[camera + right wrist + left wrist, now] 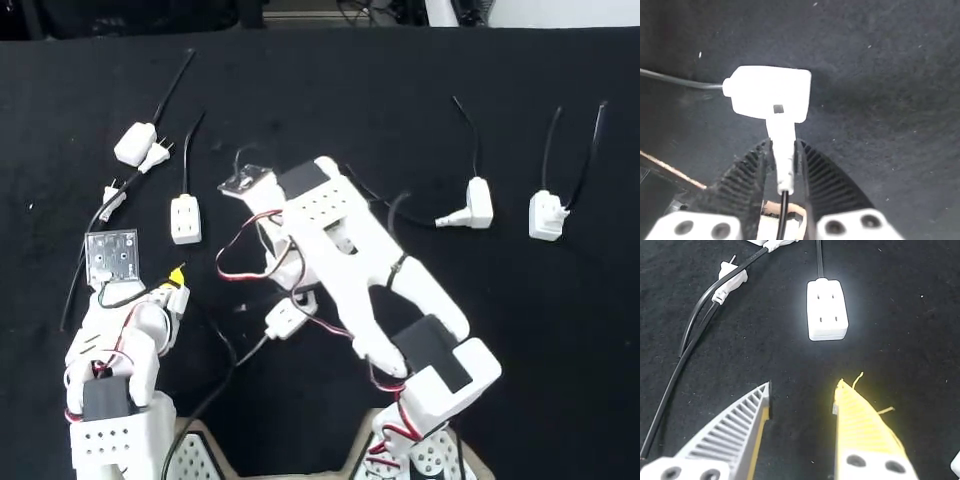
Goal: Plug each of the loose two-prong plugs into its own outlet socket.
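Gripping the plug: the right gripper [783,146] is pinched tight on the narrow white plug [781,127]. It holds the neck, so the front end is free to go in.
Plug and socket: the plug's front end meets the white socket block [767,92], which lies flat on the black table [880,75]. No prongs show, so the plug is probably seated or nearly so. How deep it sits cannot be told.
Waiting claw: the left gripper [804,385] is half open and empty, low over the table.
Outlet socket [826,310]: it lies just ahead of the left gripper with its slots facing up and nothing plugged in, and looks like the next target.
Loose plug [730,277]: it lies near the outlet socket on its black cord with its prongs bare, and nothing holds it.
Far pieces: two corded white pieces [475,205] and [545,215] lie well apart from both claws, each a plug and socket already joined.
Progress: probably one joint in hand, with two left.
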Tool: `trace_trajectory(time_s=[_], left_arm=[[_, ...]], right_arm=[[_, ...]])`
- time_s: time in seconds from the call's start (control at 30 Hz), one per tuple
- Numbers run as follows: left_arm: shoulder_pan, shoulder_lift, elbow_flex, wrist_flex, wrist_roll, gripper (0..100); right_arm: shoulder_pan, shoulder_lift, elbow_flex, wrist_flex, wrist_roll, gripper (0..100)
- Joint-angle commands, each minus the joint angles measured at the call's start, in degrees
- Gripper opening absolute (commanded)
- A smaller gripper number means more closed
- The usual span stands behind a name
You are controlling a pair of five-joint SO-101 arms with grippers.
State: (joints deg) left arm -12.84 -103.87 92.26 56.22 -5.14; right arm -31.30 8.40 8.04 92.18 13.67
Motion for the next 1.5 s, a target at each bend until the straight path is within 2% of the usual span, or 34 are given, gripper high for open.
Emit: trace_trajectory(time_s=[0.0, 0.5, 0.83, 1.27, 1.47], left_arm=[[-0.22, -0.35, -1.45, -1.05, 0.62, 21], [-0.22, -0.35, -1.45, -1.05, 0.7, 21], [-0.22, -0.35, -1.54, -1.05, 0.7, 21], [-0.22, -0.35, -2.07, -0.97, 0.7, 21], [-0.22, -0.35, -2.07, -0.97, 0.7, 21]], right_arm=[[2.37, -0.31, 0.04, -1.67, 1.76, 1.0], [2.46, 4.18, -0.31, -1.93, 1.41, 1.0], [2.29, 4.35, -1.54, -1.49, -4.48, 1.0], [2.02, 4.44, -1.45, -3.96, -4.92, 1.0], [-0.97, 4.44, -1.45, -3.96, -4.92, 1.0]])
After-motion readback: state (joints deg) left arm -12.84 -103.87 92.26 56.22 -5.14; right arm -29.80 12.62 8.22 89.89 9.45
